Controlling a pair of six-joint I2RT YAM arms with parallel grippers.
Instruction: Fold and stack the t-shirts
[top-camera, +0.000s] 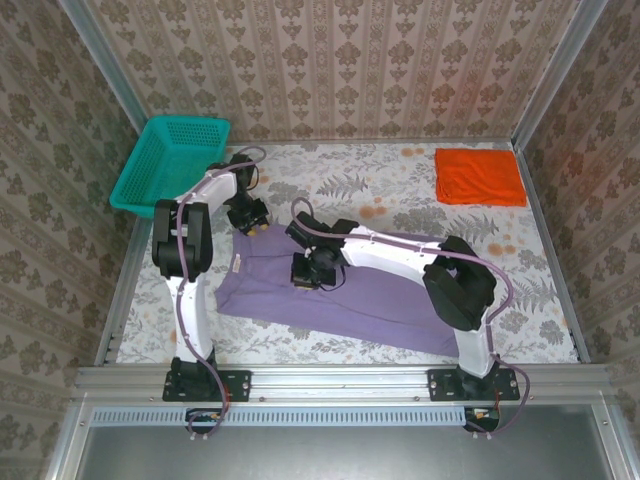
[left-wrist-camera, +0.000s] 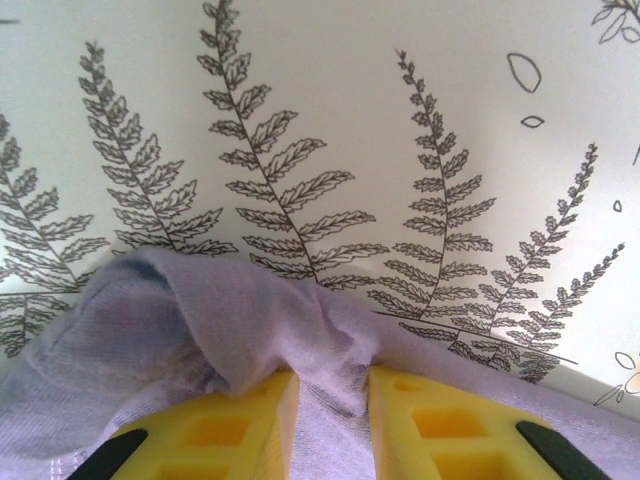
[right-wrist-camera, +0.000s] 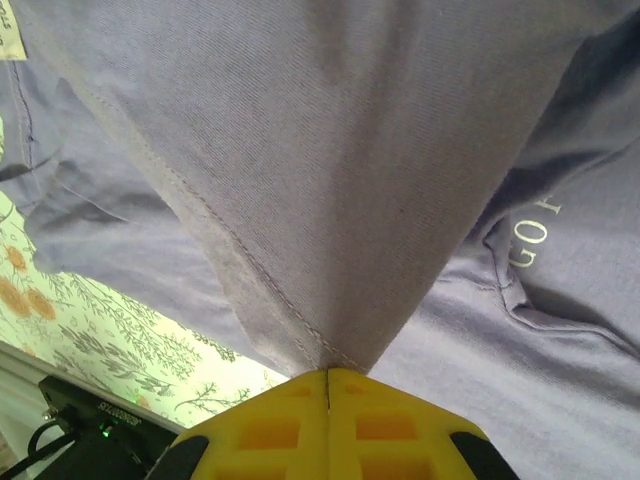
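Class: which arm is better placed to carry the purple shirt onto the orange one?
Right, probably: the right gripper is shut on the purple shirt, and the orange shirt lies far right, on its side.

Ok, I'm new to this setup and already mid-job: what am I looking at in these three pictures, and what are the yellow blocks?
The wide picture looks down from above on two white robot arms, bolted at the near edge of the table. The other two pictures come from a camera on each wrist, and the yellow blocks are that arm's own fingers.

On the table are a spread-out lavender t-shirt, a folded orange t-shirt at the far right, and a teal basket at the far left.

The left gripper is partly open at a bunched edge of the lavender shirt. The right gripper is shut on a tented fold near the white lettering.
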